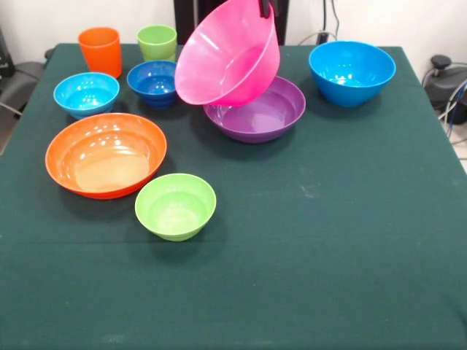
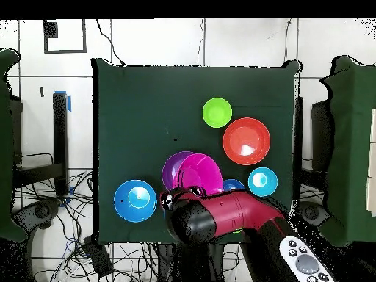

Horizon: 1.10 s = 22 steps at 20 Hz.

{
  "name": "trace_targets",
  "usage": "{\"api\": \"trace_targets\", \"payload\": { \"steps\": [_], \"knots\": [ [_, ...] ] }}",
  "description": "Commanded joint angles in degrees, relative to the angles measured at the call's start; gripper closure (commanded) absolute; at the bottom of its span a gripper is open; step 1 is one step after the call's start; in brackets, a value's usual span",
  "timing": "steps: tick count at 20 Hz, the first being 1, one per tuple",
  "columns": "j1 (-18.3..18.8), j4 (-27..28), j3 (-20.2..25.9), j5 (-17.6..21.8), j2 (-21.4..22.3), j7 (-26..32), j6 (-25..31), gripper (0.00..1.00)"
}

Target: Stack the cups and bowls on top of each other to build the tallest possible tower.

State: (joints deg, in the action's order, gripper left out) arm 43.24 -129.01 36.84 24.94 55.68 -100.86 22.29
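Front view: my hand (image 1: 265, 7) shows only as a dark tip at the top edge, pinched on the far rim of the pink bowl (image 1: 230, 55). So I've got hold of that bowl by its rim, fingers closed on it; can't say more than that, most of the hand is cut off. Pink bowl hangs tilted, mouth turned toward the camera & a bit left, its lower side over the purple bowl (image 1: 257, 113), which sits flat on the table (image 1: 328, 233). Can't tell if the two touch. Big blue bowl (image 1: 352, 71) is off to the right near the far edge, well apart. Left of the pink one: dark-blue small bowl (image 1: 155, 82) just beside it, light-blue small bowl (image 1: 86, 93) next over. Behind them the orange cup (image 1: 101, 51) and lime-green cup (image 1: 157, 42), both upright, near each other. Wide orange bowl (image 1: 106, 154) sits mid-left, w/ the lime-green small bowl (image 1: 176, 206) just beside it, nearer the camera.

Overhead view: my arm (image 2: 224, 217) comes up from the bottom and covers the near items. Pink bowl (image 2: 200, 173) overlaps the purple bowl (image 2: 173, 170). Big blue bowl (image 2: 135, 200) lies left, wide orange bowl (image 2: 247, 141) and lime-green small bowl (image 2: 217, 112) up right, light-blue small bowl (image 2: 263, 181) by my arm. Nothing is stacked.
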Motion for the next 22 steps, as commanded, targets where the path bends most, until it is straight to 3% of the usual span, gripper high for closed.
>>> {"api": "trace_targets", "payload": {
  "steps": [1,2,22],
  "knots": [
    [-1.1,3.1,0.5,2.5,-3.6,-1.1,-2.1,1.0],
    [-1.2,3.1,0.4,2.4,-3.5,-1.2,-2.0,0.0],
    [-3.1,1.0,-1.9,3.0,-1.3,-4.1,-3.7,0.0]
  ]
}}
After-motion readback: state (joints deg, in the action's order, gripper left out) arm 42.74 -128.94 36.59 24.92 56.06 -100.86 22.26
